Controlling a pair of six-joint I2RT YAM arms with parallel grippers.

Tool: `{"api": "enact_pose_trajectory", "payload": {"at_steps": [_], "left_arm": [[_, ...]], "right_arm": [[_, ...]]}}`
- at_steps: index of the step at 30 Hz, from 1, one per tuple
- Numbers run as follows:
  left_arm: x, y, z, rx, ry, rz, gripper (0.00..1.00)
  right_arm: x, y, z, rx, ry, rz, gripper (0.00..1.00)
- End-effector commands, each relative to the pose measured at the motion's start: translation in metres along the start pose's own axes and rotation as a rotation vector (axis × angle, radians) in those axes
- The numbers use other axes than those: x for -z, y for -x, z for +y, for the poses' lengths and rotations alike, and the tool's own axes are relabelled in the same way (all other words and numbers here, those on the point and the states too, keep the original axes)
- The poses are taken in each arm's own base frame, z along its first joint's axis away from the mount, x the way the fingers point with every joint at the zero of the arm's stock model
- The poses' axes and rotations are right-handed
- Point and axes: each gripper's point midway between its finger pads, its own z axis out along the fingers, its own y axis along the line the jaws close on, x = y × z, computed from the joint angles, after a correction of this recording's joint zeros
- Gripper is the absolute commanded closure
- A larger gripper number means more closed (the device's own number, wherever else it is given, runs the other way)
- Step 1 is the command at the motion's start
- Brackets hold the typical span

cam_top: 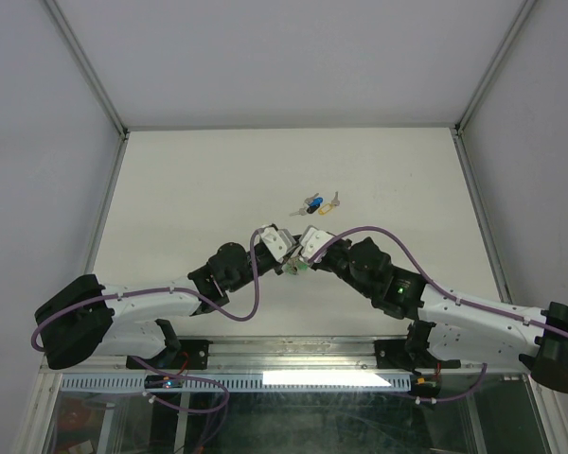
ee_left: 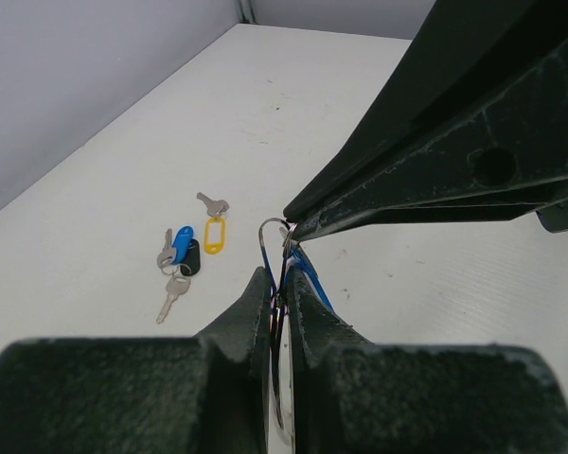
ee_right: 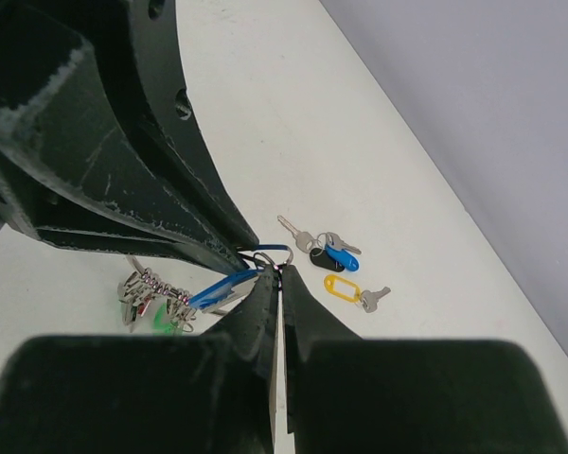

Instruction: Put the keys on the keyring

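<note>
The keyring (ee_right: 273,253) is a thin silver wire ring held in the air between both grippers; it also shows in the left wrist view (ee_left: 269,236). A blue tag (ee_right: 218,288) and a bunch of green- and red-headed keys (ee_right: 154,305) hang from it. My left gripper (ee_left: 279,281) is shut on the ring from one side. My right gripper (ee_right: 278,274) is shut on it from the other. Their tips meet in the top view (cam_top: 293,262). The loose keys (cam_top: 314,203) lie on the table beyond: a blue head (ee_right: 342,257), a dark head (ee_right: 320,259) and a yellow tag (ee_right: 342,287).
The white table (cam_top: 189,189) has grey walls on its left, far and right sides. The loose keys (ee_left: 180,253) lie a short way past the gripper tips, toward the far wall. Purple cables loop over both arms.
</note>
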Motion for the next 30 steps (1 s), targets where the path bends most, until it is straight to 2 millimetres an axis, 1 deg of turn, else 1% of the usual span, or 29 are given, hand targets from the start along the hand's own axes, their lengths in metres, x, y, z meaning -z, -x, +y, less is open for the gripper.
{"api": "enact_pose_trajectory", "payload": {"at_steps": [1,5,16,23,27,30], "left_arm": [[0.001,0.015,-0.026,-0.003,-0.13,-0.042,1.0],[0.002,0.016,-0.03,-0.005,-0.152,-0.052,1.0],[0.004,0.018,-0.04,-0.012,-0.21,-0.068,1.0],[0.003,0.018,-0.046,-0.016,-0.245,-0.066,1.0],[0.003,0.017,-0.05,-0.02,-0.264,-0.062,1.0],[0.004,0.017,-0.053,-0.023,-0.281,-0.064,1.0]], "right_arm": [[0.007,0.03,-0.046,-0.034,-0.189,-0.087,1.0],[0.003,0.027,-0.042,-0.027,-0.176,-0.077,1.0],[0.001,0.024,-0.047,-0.033,-0.219,-0.074,1.0],[0.0,0.027,-0.05,-0.052,-0.24,-0.09,1.0],[0.002,0.032,-0.053,-0.062,-0.251,-0.11,1.0],[0.008,0.031,-0.064,-0.065,-0.303,-0.1,1.0]]}}
